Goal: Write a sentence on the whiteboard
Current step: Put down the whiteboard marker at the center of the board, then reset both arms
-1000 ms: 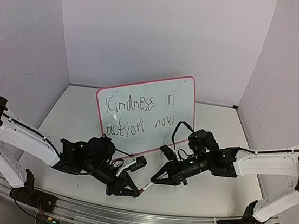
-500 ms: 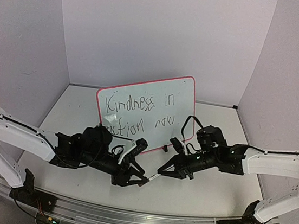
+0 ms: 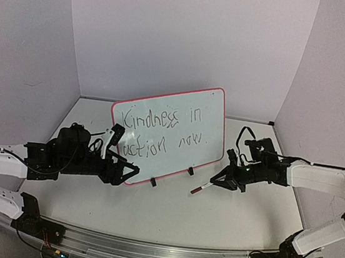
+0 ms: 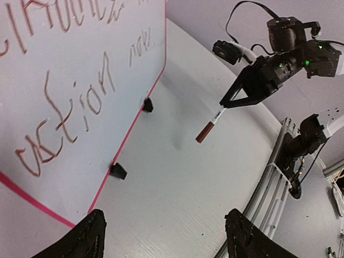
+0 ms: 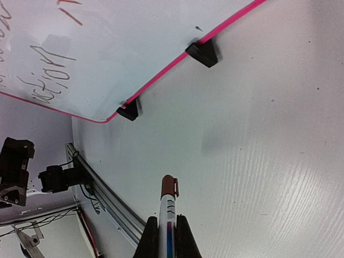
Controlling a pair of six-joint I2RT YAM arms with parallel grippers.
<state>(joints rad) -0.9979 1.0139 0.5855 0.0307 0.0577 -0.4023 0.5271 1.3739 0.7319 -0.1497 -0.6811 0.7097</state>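
Right gripper (image 3: 215,182) clamps the capped marker (image 3: 202,187): the sentence (image 3: 159,130) looks finished. Left gripper (image 3: 126,174) gapes empty, whiteboard (image 3: 213,109) just ahead.

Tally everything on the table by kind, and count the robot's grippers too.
Whiteboard: 1
Clip feet: 2
Marker: 1
Grippers: 2, the left gripper and the right gripper
Total: 6
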